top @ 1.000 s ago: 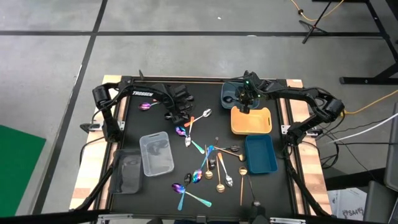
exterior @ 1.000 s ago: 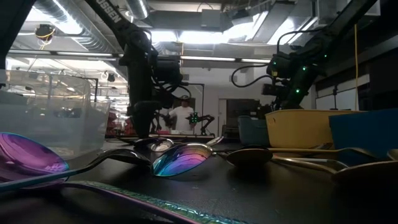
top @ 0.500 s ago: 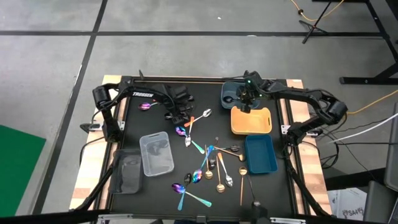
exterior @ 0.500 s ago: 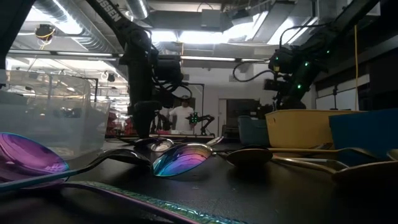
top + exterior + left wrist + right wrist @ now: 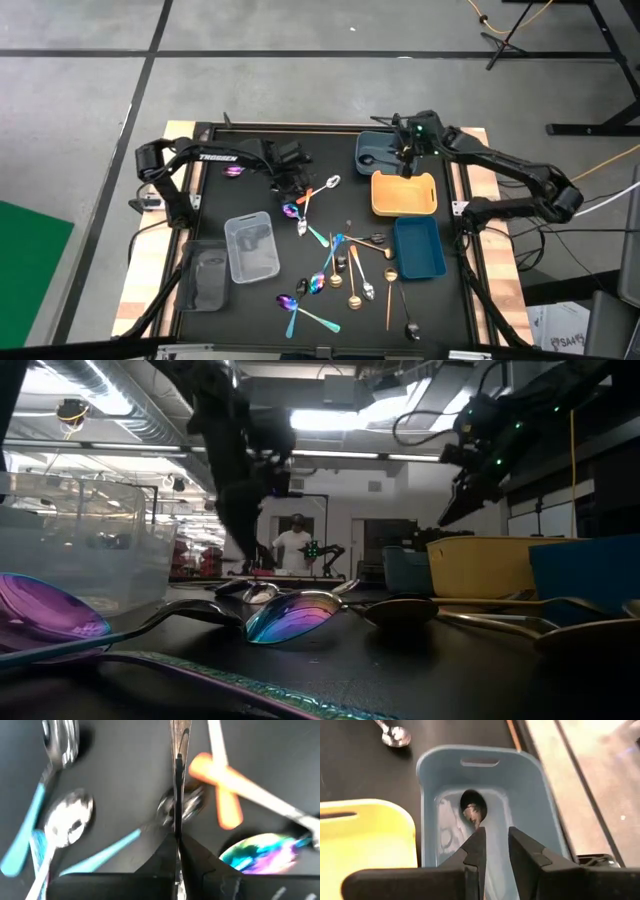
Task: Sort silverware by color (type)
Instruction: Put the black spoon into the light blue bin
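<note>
We see the spoon pile point(image 5: 340, 270) strewn at 6 o'clock on the surface point(image 5: 320, 215), unsorted. Farther, at 11, the left pincer point(image 5: 297, 182) is clamped on a silver spoon point(image 5: 177, 780) for lifting. At 1, the right pincer point(image 5: 492, 855) hangs apart over the grey-blue tray point(image 5: 540, 810) holding a dark spoon point(image 5: 472, 806), likely sorted.

— Any readable lettering on record?
— One item: white "TROSSEN" wordmark on the left arm point(image 5: 215, 157), high view — nothing else legible on the trays, spoons or table.
</note>
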